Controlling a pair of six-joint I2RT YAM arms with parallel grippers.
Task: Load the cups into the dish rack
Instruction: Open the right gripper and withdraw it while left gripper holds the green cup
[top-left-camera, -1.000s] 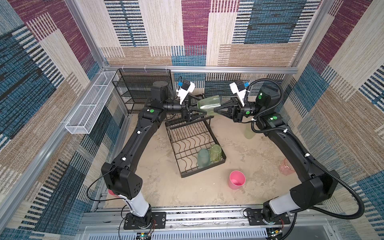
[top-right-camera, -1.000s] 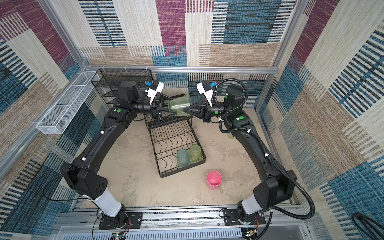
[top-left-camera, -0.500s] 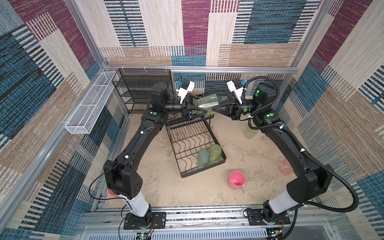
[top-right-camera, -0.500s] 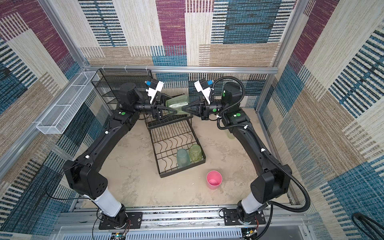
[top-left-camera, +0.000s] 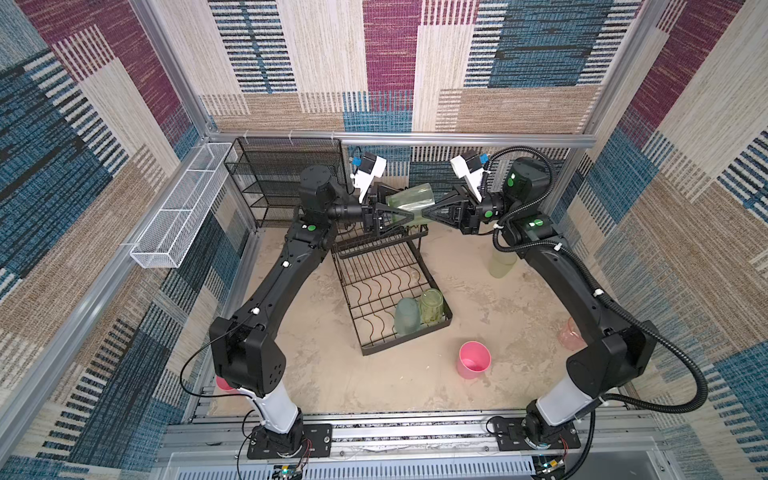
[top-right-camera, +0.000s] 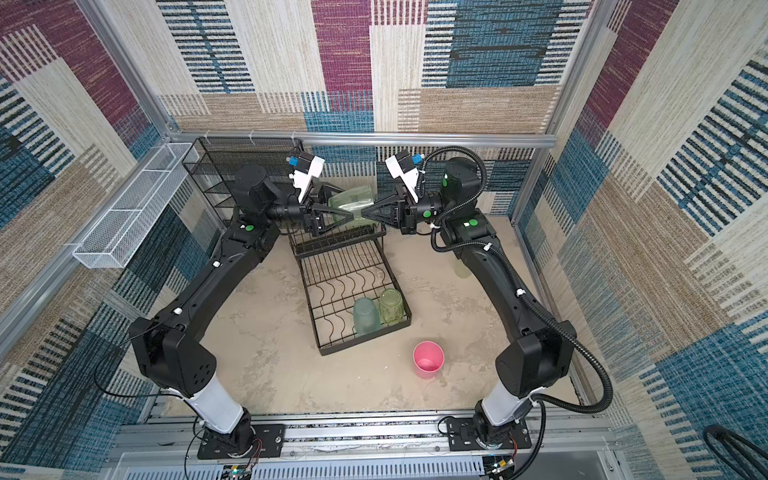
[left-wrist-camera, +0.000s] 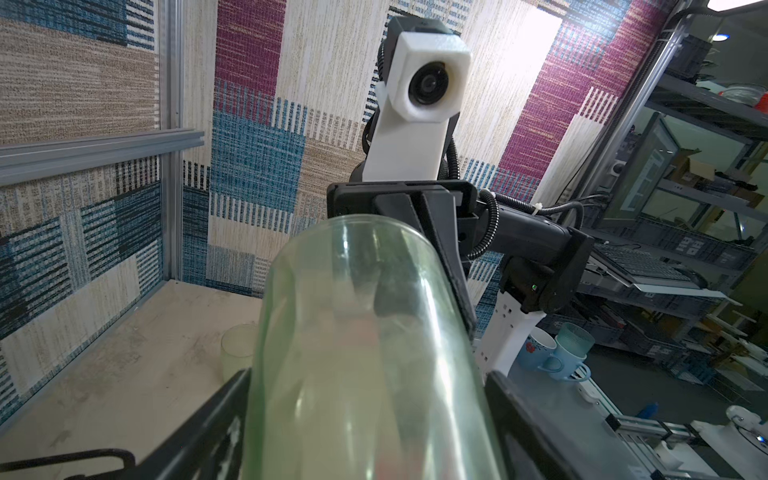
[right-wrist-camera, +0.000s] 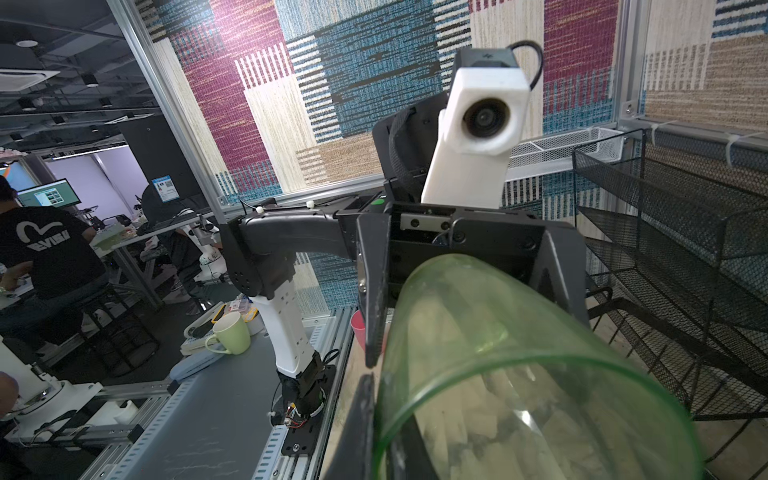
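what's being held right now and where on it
The translucent yellow-green cup, pinched at its rim by the right gripper, jaws shut. The left gripper has its jaws astride the base end; whether they grip cannot be told.

Between the fingers, translucent yellow-green plastic tumbler (left-wrist-camera: 365, 353): glossy, smooth, catches streaks of light. Left gripper (top-left-camera: 413, 206) and right gripper (top-left-camera: 424, 212): matt black plastic, scuffed along the fingers (left-wrist-camera: 199, 428). Behind the fingers, white camera housings (left-wrist-camera: 419, 95): matt, finely grained plastic. Under the fingertips, large black wire dish rack (top-left-camera: 382, 286): thin coated metal, dull sheen. Inside it, pale teal frosted plastic tumbler (top-left-camera: 406, 316) beside clearer yellow-green plastic tumbler (top-left-camera: 431, 306). Well apart from the fingers, solid pink plastic cup (top-left-camera: 473, 360), opaque, satin, on rough, mottled, matt beige tabletop (top-left-camera: 316, 340). Beyond the left fingers, long white mesh trough (top-left-camera: 178, 216) and black fine-mesh shelf unit (top-left-camera: 282, 178): painted metal.
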